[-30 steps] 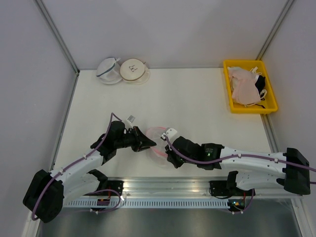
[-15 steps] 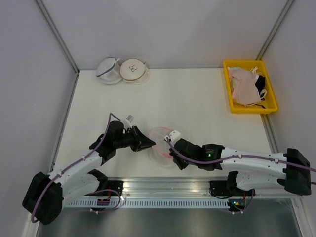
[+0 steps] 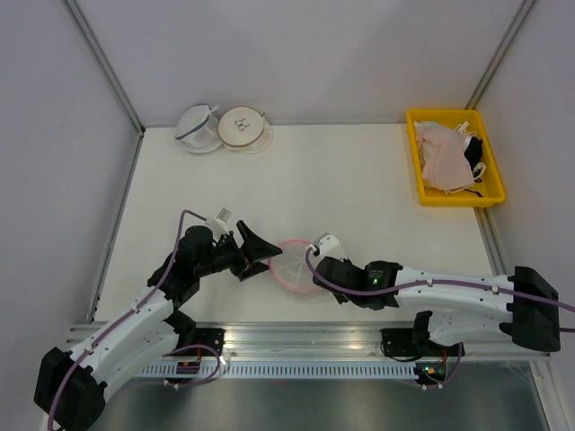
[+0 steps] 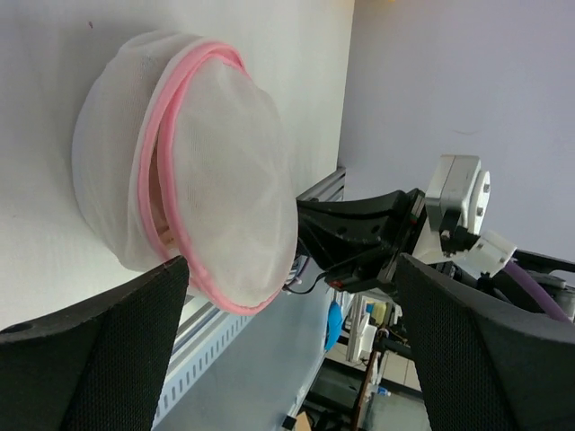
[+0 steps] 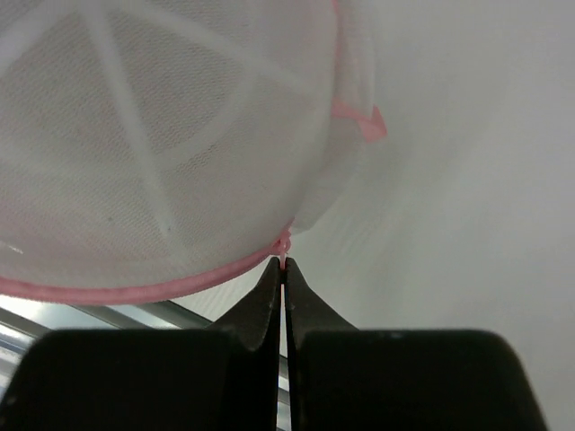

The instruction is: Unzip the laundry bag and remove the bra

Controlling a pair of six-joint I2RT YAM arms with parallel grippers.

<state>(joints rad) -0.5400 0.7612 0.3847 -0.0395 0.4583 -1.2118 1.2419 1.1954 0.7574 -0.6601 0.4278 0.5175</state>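
Observation:
The laundry bag [image 3: 292,263], a round white mesh pouch with a pink rim, lies near the table's front edge between my two arms. My left gripper [image 3: 255,249] stands open just left of it, apart from the mesh; in the left wrist view the bag [image 4: 211,171] sits ahead of the wide-spread fingers [image 4: 99,359]. A slit along the pink zipper [image 4: 160,202] shows something pinkish inside; I cannot tell whether it is the bra. My right gripper [image 5: 284,267] is shut on the pink zipper pull [image 5: 284,244] at the bag's [image 5: 153,144] rim, on its right side [image 3: 314,271].
Two other mesh pouches [image 3: 198,128] [image 3: 244,127] stand at the back left. A yellow bin [image 3: 416,171] with pale pink and black-and-white garments sits at the back right. A metal rail [image 3: 296,344] runs along the near edge.
My left gripper has let go of the bag's rim, opened wide and drawn back to the left. The right gripper, still shut, has slid a little to the right along the rim.

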